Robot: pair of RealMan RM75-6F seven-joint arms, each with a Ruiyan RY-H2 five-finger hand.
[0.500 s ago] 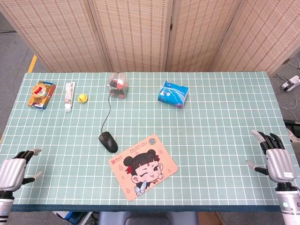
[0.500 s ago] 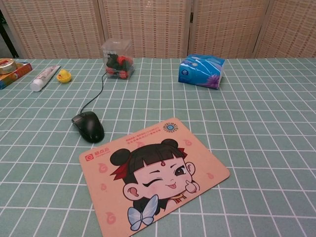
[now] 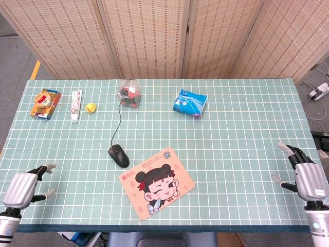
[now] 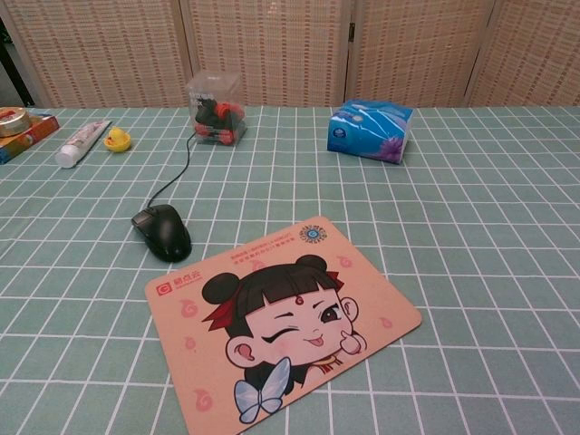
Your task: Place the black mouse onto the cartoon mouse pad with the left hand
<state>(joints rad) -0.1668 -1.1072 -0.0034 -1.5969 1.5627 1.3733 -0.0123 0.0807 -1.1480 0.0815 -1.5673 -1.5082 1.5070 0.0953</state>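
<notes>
From my seat the black mouse (image 3: 119,155) sits on the green gridded table (image 3: 236,134), just beside the far-left edge of the cartoon mouse pad (image 3: 157,182) but not on it, its cord (image 3: 117,123) trailing away toward the far side and ending near a clear plastic box (image 3: 129,93). My left hand (image 3: 23,188) hovers at the near-left corner of the table, well apart from the mouse, fingers spread and holding nothing; my right hand (image 3: 306,175) waits at the near-right edge, likewise spread and empty, and I plan to leave it there. The step I judge to be in hand is the reach, so I want to bring the left hand rightward and a little farther in, coming down over the mouse from above with the palm along its long axis, thumb on one flank and fingers on the other. The mouse looks smooth and rounded, so I expect it could slip if I pinch too high; I would close low on its sides. The move to the pad is short, so I would lift only slightly, mind the cord dragging, and set it down on the printed face, away from the pad's edge
</notes>
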